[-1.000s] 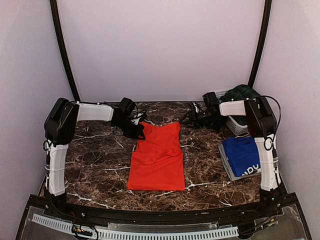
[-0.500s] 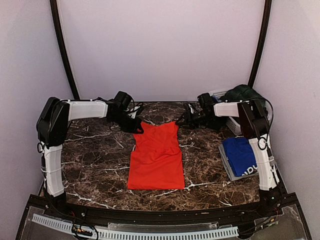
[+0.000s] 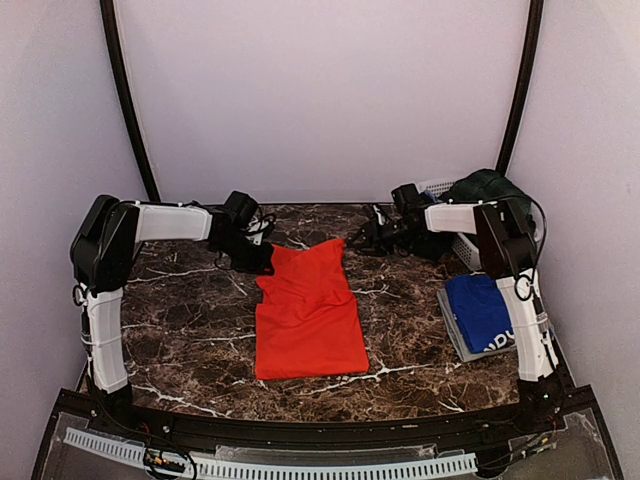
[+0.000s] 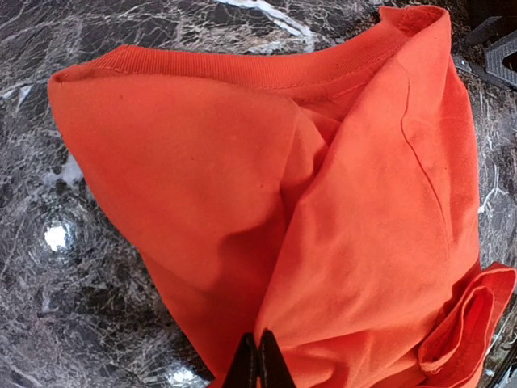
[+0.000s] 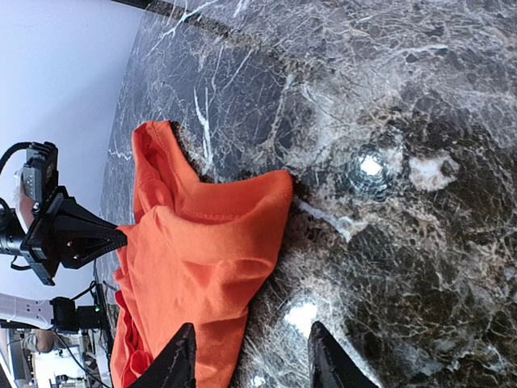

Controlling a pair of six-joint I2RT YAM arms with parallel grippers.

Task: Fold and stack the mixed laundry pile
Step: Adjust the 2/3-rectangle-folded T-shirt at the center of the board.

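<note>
Since 1 s ago, the far end of the bright red-orange T-shirt (image 3: 308, 312) is dragged leftward and bunched, its far edge now slanted. The left gripper (image 3: 256, 262), pinched on the cloth, is drawn back leftward. The right gripper (image 3: 368, 238) is shifted slightly left; the shirt's right corner is now left apart from it, apparently released.

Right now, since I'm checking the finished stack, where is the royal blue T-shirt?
In the top view, the royal blue T-shirt lies folded on a grey folded garment at the right side of the table, nearer than the white basket.
</note>
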